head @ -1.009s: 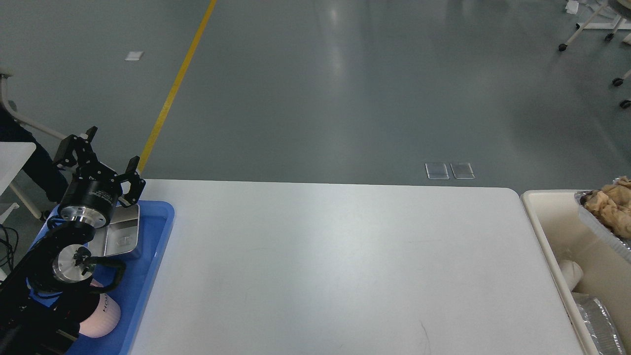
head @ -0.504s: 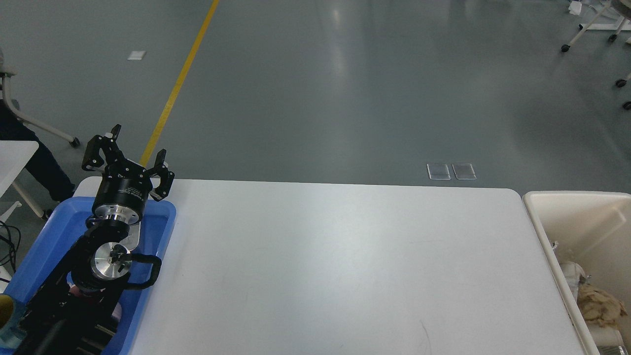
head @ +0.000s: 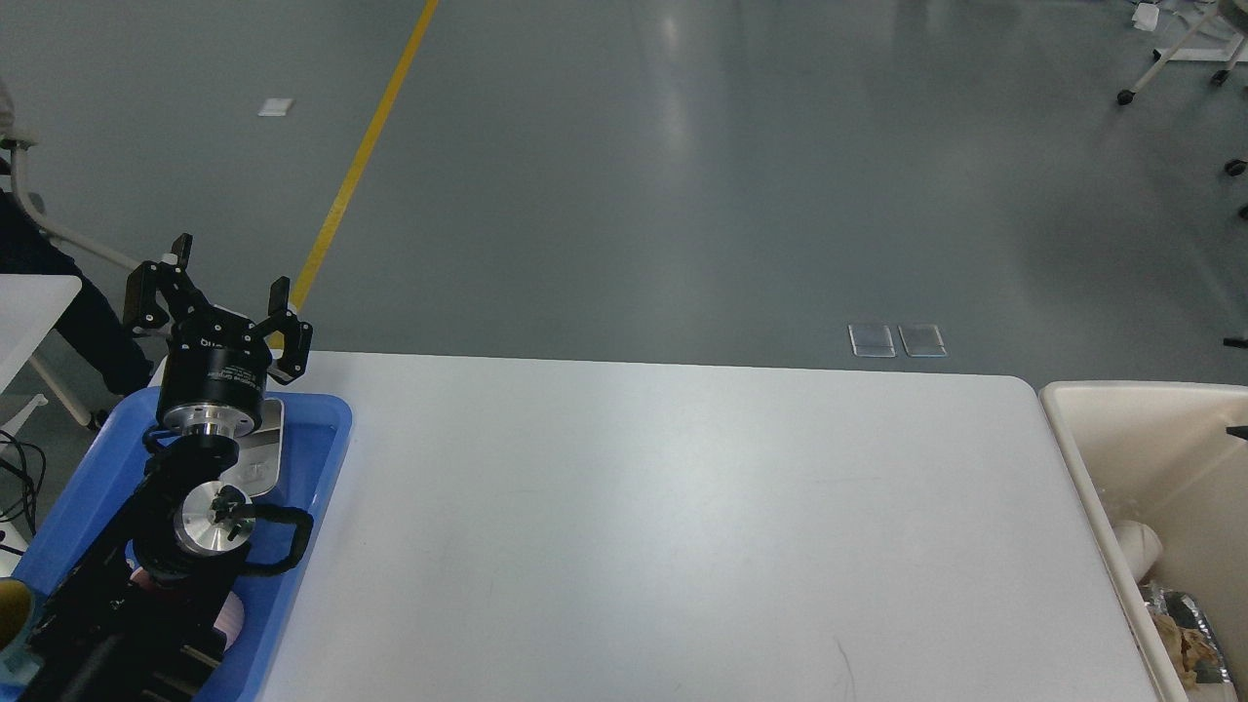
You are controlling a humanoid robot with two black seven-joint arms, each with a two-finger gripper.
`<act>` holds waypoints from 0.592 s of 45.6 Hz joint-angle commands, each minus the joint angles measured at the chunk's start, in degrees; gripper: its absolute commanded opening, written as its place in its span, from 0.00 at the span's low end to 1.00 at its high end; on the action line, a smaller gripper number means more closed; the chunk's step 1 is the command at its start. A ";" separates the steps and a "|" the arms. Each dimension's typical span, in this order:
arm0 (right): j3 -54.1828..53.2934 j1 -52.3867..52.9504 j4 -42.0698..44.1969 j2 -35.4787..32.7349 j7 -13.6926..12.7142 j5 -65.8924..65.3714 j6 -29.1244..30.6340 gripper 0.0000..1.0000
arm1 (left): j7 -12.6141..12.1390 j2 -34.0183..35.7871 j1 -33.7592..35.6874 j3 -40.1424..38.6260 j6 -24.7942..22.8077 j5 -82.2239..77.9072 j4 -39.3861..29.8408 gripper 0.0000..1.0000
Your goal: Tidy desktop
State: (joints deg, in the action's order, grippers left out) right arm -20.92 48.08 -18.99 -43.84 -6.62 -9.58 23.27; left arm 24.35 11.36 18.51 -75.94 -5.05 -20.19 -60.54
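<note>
- The desktop, white and glossy, fills the middle and lower frame.
- At the left of the frame, the left gripper hangs above the far end of a blue tray, fingers spread apart and grasping nothing.
- A metal container, mostly hidden by the arm, lies in the tray; possibly a lidded tin.
- At the right edge sits a beige bin holding crumpled foil.

The left arm was black, with silver metal rings at its joints and a black cable looping beside the round joint cap. Its gripper had two black fingers dotted with small pale screws; white lettering marked the wrist.
</note>
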 commanded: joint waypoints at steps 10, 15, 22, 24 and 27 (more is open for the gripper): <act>-6.40 3.96 -12.12 0.42 8.91 5.08 0.02 1.00 | -0.01 0.06 -1.54 -0.79 0.04 0.06 -0.63 0.97; -11.76 -1.66 -16.95 3.05 8.91 18.61 -0.24 1.00 | -0.27 -0.11 -2.77 -1.58 -0.05 0.15 -1.42 0.97; -22.22 -7.90 -21.43 7.62 8.91 25.14 0.20 1.00 | -0.71 -0.46 -4.27 -4.31 -0.75 0.67 -2.21 0.97; -28.95 -12.19 -25.90 10.33 8.91 25.23 0.28 1.00 | -0.80 -0.46 -4.79 -5.01 -0.75 1.11 -2.65 0.97; -35.92 -16.16 -29.96 13.07 8.91 25.14 0.28 1.00 | -0.80 -0.64 -4.88 -5.71 -0.75 1.29 -2.65 0.97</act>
State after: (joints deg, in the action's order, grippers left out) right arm -45.25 38.78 -41.88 -35.42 2.29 15.23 23.41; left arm 23.65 10.88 14.12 -80.35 -5.74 -19.42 -62.87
